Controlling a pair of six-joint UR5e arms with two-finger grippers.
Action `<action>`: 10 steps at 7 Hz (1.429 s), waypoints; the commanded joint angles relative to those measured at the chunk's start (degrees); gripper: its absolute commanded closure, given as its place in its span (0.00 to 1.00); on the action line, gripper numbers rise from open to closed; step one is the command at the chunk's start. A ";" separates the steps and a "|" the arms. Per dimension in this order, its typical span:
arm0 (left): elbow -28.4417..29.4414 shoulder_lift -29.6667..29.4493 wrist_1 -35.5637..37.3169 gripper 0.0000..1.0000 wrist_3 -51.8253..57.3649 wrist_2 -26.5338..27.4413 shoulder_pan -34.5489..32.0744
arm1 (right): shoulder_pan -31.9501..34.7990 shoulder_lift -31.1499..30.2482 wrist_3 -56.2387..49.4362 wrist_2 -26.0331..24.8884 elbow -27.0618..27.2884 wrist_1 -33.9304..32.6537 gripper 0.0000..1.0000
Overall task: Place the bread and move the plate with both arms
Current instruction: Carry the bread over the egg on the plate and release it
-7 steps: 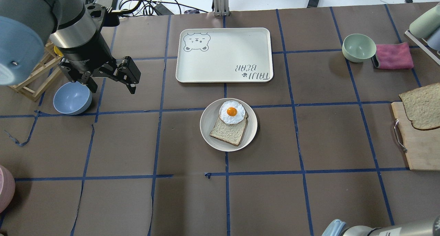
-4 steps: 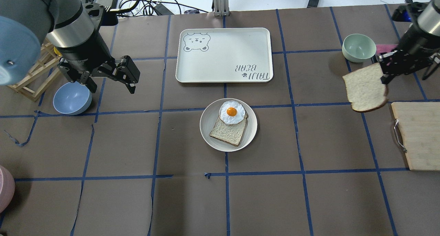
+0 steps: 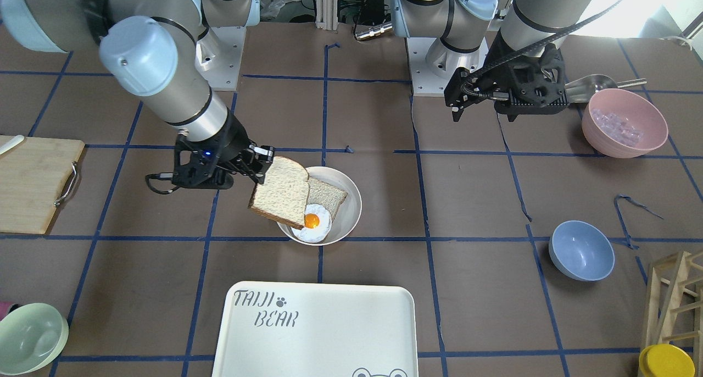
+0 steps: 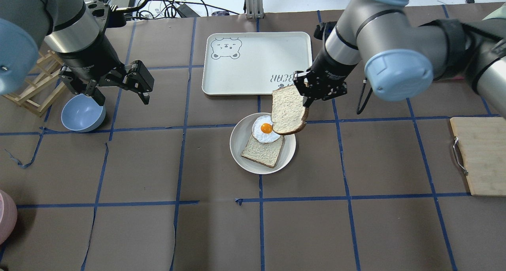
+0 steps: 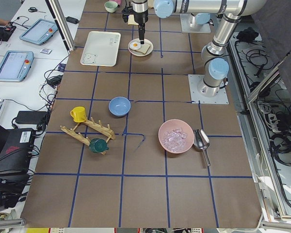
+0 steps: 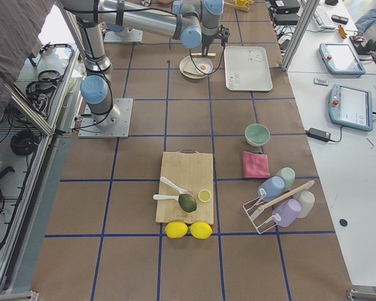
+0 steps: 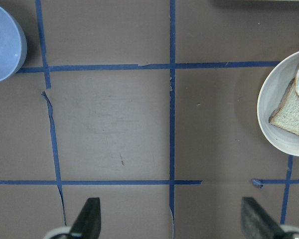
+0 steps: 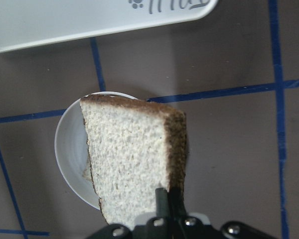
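You have the bread pinched at its dark crust edge by the jaws of the right arm, which are clamped thin on that one side. The slice hangs tilted in the air over the far-right part of the plate, and from overhead it covers part of the fried egg. It touches nothing below.

Treat the bread as light and soft. It juts out from the grip without sagging, so the crust is probably the firmest place to hold it. A harder squeeze would likely dent or tear the crumb. Lower it nearly flat before you let go, or it may tip off the egg, which looks glossy and domed.

The jaws of the left arm are wide apart with nothing between them. They hover above the worktop, near the blue bowl and well apart from the plate.

The plate looks rigid and smooth, with a shallow raised rim. Take that rim at opposite bare edges, one arm on each side. Keep it level, since the stacked food could slide.
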 commanded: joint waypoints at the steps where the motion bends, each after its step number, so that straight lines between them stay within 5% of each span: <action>1: 0.00 0.06 -0.06 0.00 0.45 0.09 0.17 | 1.98 2.52 8.08 4.72 11.08 -19.06 1.00; 8: 0.18 -0.02 -0.24 0.00 0.81 0.00 0.17 | 2.51 3.66 7.24 5.79 13.94 -20.99 1.00; 10: 0.09 -0.11 -0.15 0.00 0.46 0.00 0.26 | 2.33 3.84 6.18 5.18 13.16 -21.78 0.43</action>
